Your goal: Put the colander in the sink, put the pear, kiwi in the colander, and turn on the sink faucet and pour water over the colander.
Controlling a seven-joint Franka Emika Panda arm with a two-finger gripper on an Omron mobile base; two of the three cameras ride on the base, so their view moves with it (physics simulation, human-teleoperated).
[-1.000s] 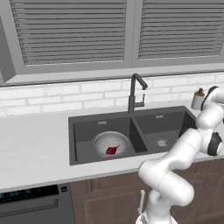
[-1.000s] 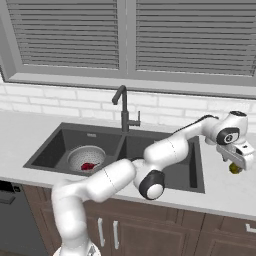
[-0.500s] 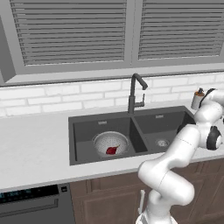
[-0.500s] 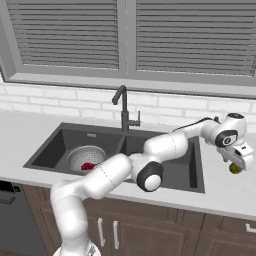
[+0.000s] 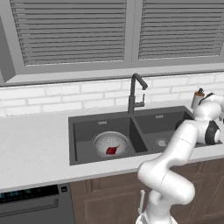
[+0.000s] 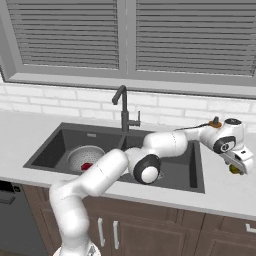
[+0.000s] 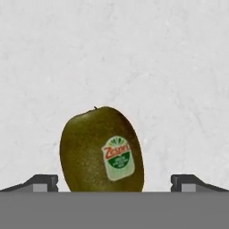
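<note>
The kiwi (image 7: 102, 150), olive-yellow with a sticker, lies on the white counter to the right of the sink (image 6: 60, 145). My gripper (image 6: 237, 166) hangs over the kiwi (image 6: 233, 170), open. In the hand view the kiwi sits between the two finger tips (image 7: 42, 182), with a gap on each side. The silvery colander (image 5: 110, 142) rests in the left basin, with the dark red pear (image 5: 112, 150) inside it. From the right base the colander (image 6: 86, 157) and pear (image 6: 86, 166) show too. The dark faucet (image 5: 133, 92) stands behind the divider between the basins.
A small soap bottle (image 5: 197, 99) stands at the back right corner of the sink, close to my wrist. The counter's front edge runs well in front of the kiwi. A dishwasher front (image 5: 30, 205) sits under the counter at the left.
My hand has sunk a little lower over the kiwi. The kiwi, colander and pear have stayed put.
</note>
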